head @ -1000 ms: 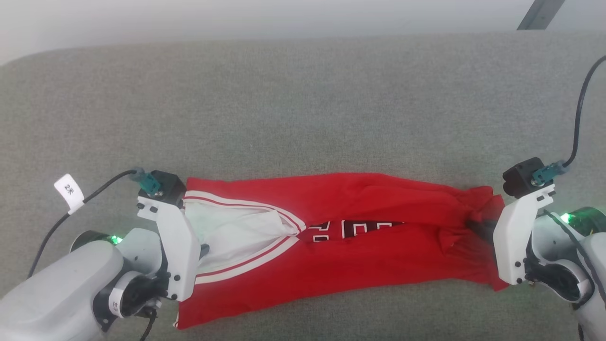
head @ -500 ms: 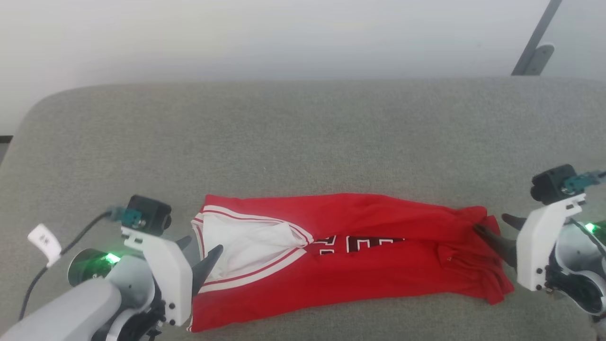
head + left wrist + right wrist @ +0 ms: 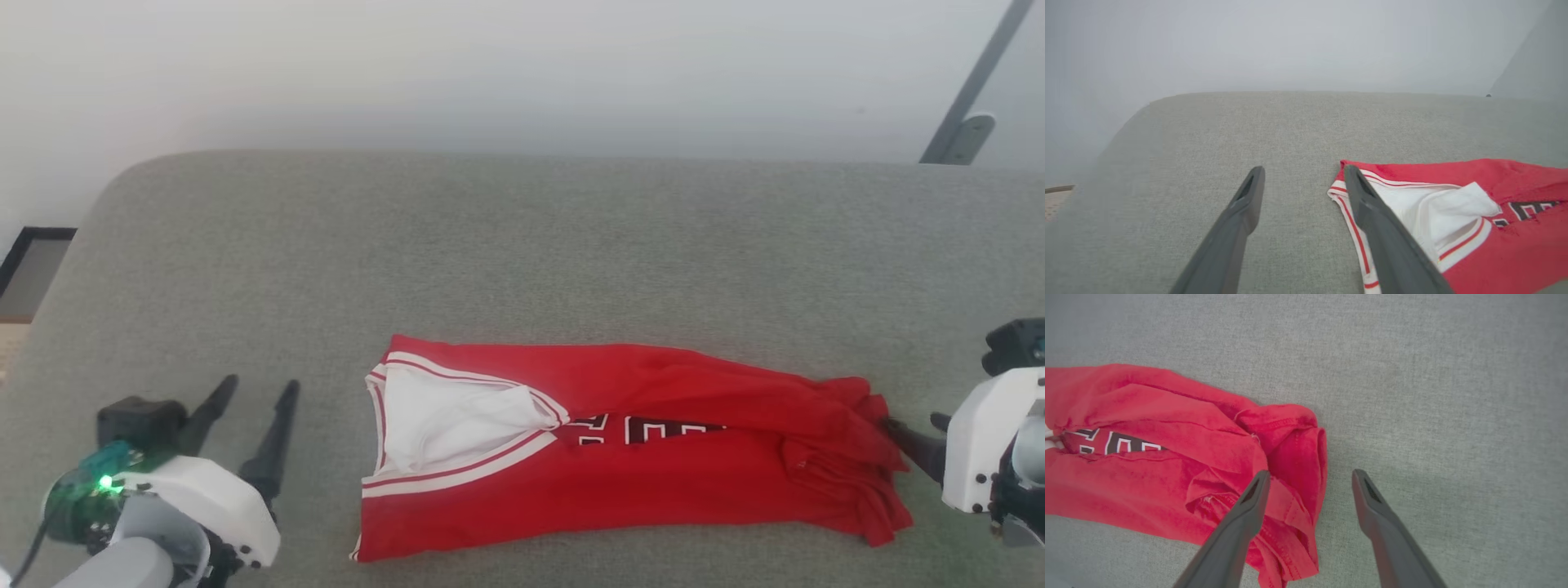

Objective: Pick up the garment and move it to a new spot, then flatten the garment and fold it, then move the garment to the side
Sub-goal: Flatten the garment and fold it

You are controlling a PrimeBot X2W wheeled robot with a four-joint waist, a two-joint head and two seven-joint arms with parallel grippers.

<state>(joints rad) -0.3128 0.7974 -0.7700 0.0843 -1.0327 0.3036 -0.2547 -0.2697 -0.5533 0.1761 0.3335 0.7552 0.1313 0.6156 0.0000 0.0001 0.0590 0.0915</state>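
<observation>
Grippers both spread wide, empty: left gripper [image 3: 261, 382] lower left; right gripper [image 3: 913, 422] lower right, one finger by crumpled hem of red jersey with white trim [image 3: 620, 465], folded into long strip, flat on grey fabric surface [image 3: 522, 245]. Pale wall [image 3: 490, 73] beyond.

Red garment [image 3: 653, 474] (folded lengthwise), flat
</observation>
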